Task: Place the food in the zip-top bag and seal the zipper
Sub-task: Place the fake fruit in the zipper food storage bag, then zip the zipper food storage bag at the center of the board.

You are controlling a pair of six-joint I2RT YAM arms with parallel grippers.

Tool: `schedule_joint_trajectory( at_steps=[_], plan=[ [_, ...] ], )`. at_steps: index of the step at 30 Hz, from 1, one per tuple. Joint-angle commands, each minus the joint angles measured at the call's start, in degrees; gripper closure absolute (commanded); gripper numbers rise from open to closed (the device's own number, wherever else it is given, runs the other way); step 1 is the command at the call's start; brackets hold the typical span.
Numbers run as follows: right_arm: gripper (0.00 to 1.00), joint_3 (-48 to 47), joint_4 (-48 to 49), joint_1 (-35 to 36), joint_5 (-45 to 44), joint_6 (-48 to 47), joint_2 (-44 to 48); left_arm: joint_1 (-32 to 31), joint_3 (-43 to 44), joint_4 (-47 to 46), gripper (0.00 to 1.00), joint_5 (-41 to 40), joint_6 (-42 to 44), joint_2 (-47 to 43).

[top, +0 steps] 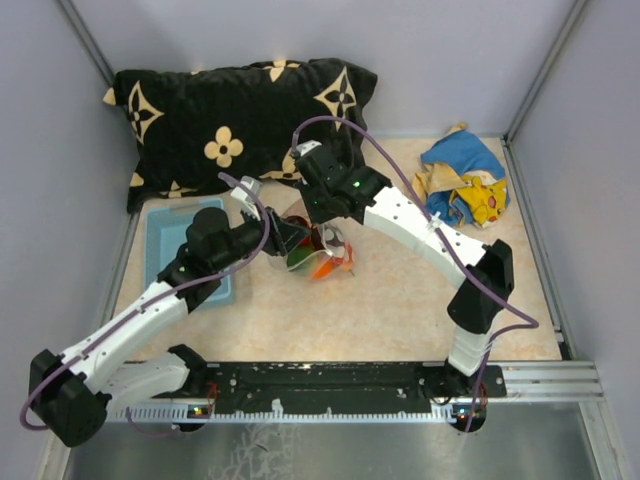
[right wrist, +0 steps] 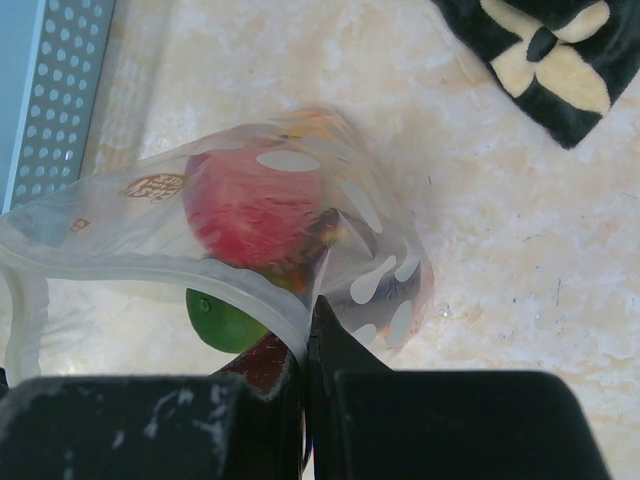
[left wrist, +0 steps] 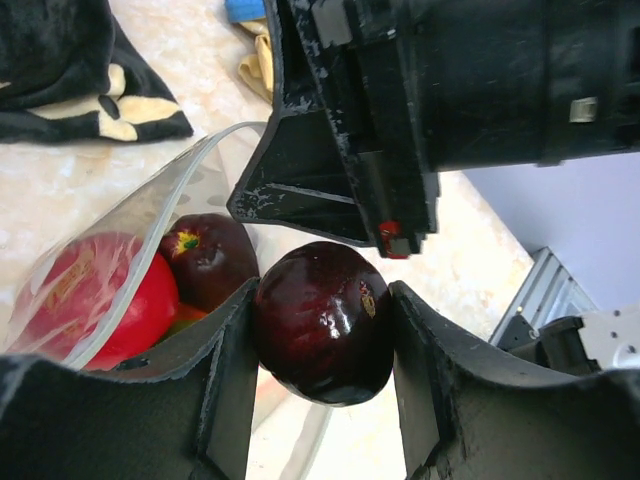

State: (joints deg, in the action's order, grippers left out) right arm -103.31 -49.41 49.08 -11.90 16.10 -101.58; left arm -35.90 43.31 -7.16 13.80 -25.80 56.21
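The clear zip-top bag (top: pixel 322 252) lies mid-table with its mouth held open. It holds a red fruit (right wrist: pixel 250 205), a green piece (right wrist: pixel 225 320), an orange piece (top: pixel 326 268) and a dark purple-brown fruit (left wrist: pixel 208 256). My left gripper (left wrist: pixel 322 340) is shut on another dark purple-brown fruit (left wrist: pixel 322 322) and holds it at the bag's mouth (left wrist: pixel 150 215). My right gripper (right wrist: pixel 308 340) is shut on the pale zipper strip (right wrist: pixel 215 290) at the bag's rim, holding it up. In the top view both grippers meet over the bag, the left (top: pixel 283 236) and the right (top: pixel 325 215).
A light blue plastic basket (top: pixel 165 240) stands at the left under my left arm. A black pillow with cream flowers (top: pixel 240 115) lies along the back. A blue-and-yellow cloth (top: pixel 465 180) sits at the back right.
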Motion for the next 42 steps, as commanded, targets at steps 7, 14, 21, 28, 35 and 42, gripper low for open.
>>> schedule_joint_trajectory(
  at_steps=[7, 14, 21, 28, 35, 42],
  plan=[
    [1.0, -2.6, 1.6, 0.5, 0.5, 0.1, 0.5, -1.8, 0.4, -1.4, 0.35, -8.4, 5.5, 2.1],
    [1.0, -2.2, 2.2, 0.5, 0.8, 0.3, 0.4, -1.8, 1.7, 4.4, 0.28, -7.7, 7.2, -0.7],
    [1.0, -1.2, 2.6, 0.5, 0.3, 0.1, 0.7, -1.8, 4.1, 16.3, 0.28, -13.0, 6.9, -6.7],
    [1.0, -0.1, 4.3, 0.6, 0.9, -0.3, 0.8, -1.8, 3.5, 27.0, 0.29, -19.5, 3.6, -11.4],
    [1.0, 1.4, 5.5, 0.5, 1.3, -0.5, 1.1, -1.8, -0.5, 24.1, 0.37, -19.3, 2.5, -8.2],
    [1.0, 2.0, 6.0, 0.5, 1.6, -1.1, 1.4, -1.8, -0.4, 20.1, 0.58, -18.5, 2.8, -2.8]
  ],
)
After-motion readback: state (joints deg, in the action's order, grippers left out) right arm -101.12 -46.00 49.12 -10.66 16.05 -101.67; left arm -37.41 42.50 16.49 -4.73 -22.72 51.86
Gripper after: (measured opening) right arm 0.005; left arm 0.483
